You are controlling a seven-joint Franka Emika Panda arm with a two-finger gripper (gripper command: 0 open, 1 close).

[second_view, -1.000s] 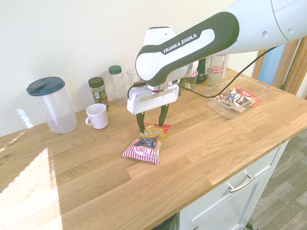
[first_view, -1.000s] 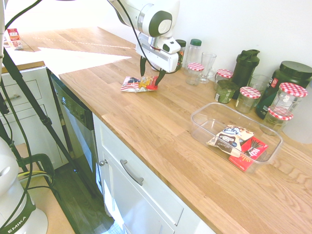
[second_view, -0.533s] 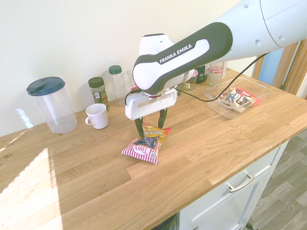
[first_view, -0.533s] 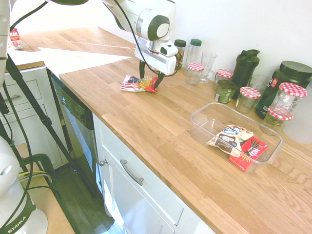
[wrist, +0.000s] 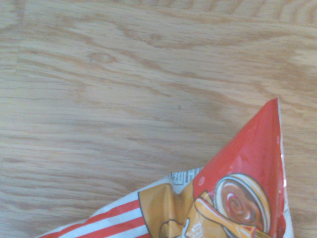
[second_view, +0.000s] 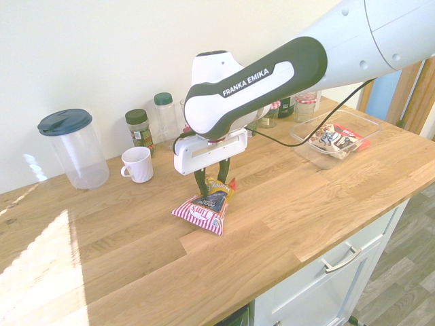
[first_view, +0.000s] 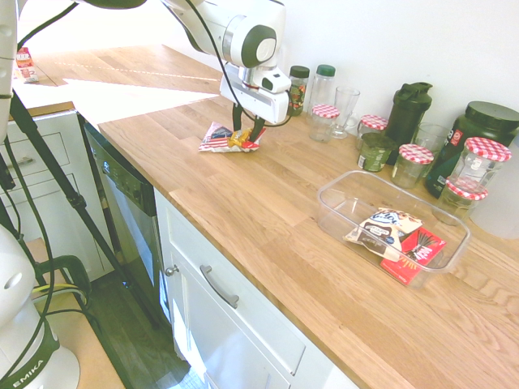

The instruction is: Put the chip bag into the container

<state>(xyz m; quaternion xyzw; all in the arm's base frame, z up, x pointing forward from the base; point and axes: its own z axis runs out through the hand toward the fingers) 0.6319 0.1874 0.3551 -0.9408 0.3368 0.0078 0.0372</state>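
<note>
One wooden countertop, white wall, white cabinets

Chip bag: red-and-white stripes, dark blue patch, yellow-orange area, red corner. Container: clear, colourless. Snack packet: white and dark brown. Flat box: red, dark sticks pictured. Jar lids: red-and-white check. Pitcher lid: dark blue. Mug: plain white. Pincer: black fingers, white body. Worktop: light brown wood grain.
</note>
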